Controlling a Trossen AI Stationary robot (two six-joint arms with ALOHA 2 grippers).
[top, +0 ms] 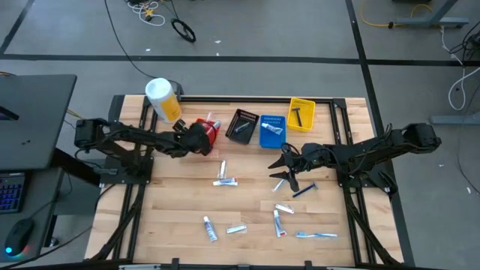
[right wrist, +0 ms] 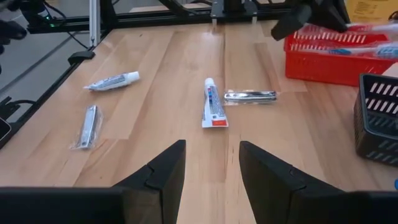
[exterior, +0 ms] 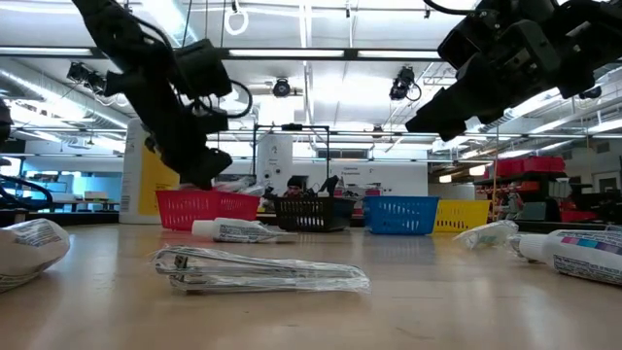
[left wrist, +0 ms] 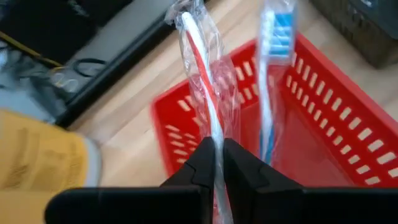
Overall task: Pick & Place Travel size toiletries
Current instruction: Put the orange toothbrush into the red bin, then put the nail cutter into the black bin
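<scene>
**A:** Toothbrush first. From above, your left gripper (top: 196, 137) sits over the red bin (top: 211, 133), at about eleven o'clock from the table's middle. Can you see what it holds?

**B:** Not from there. In the left wrist view the fingers are pinched tight on a wrapped red-and-white toothbrush (left wrist: 202, 81), which stands up out of the grip above the bin (left wrist: 348, 93). A blue toothbrush (left wrist: 273, 74) already leans inside.

**A:** Then, by my reckoning, you're at the drop. Bring the tip over the bin's middle, not its near rim, before you let go; the crinkly wrapper may cling to a finger.

**B:** And the level view?

**A:** The left gripper (exterior: 199, 160) hangs just above the red bin (exterior: 206, 206); whether it clears the rim I can't tell. A black bin (exterior: 311, 212) sits close beside at three o'clock, so lift straight up on leaving.

**B:** My other arm?

**A:** The right gripper (top: 286, 161) waits near the middle, jaws apart and empty. Its wrist view shows a white tube (right wrist: 212, 104), a wrapped nail clipper (right wrist: 250, 96) and two more packets (right wrist: 113, 81) on open wood. You've little room between the middle tube and the clipper beside it; the table frame (top: 225, 98) runs just behind the bins, so mind that edge at twelve o'clock.
</scene>
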